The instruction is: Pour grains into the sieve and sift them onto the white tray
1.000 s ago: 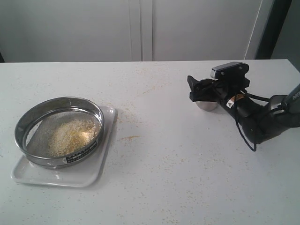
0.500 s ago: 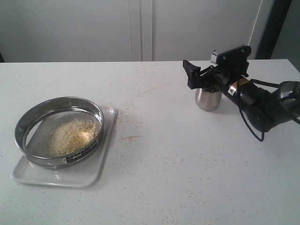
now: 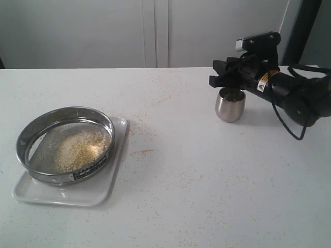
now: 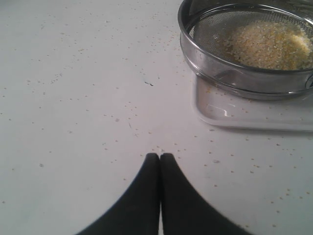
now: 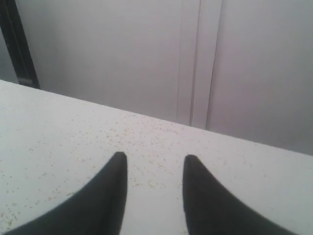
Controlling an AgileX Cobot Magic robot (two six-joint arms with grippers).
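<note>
Sieve [image 3: 65, 109]: round, shiny steel rim, grey mesh; stands on glossy white tray [image 3: 98, 188], speckled table [image 3: 181, 181].
Grains [image 3: 80, 150]: yellow-beige heap on the mesh.
Steel cup [image 3: 229, 106]: rounded, upright.
Right gripper [image 5: 152, 157]: just above cup, black fingers parted, empty.
Left gripper [image 4: 159, 155]: fingertips pressed together, empty.

I see white table [image 3: 181, 206], grains [image 3: 142, 152] scattered; steel cup [image 3: 229, 106] just below right gripper [image 3: 219, 77], white tray [image 3: 111, 186] far from it.

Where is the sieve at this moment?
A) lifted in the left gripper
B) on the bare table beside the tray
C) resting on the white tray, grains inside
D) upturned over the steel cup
C: the sieve stands on the white tray, with a heap of grains on its mesh and no gripper touching it.
</note>
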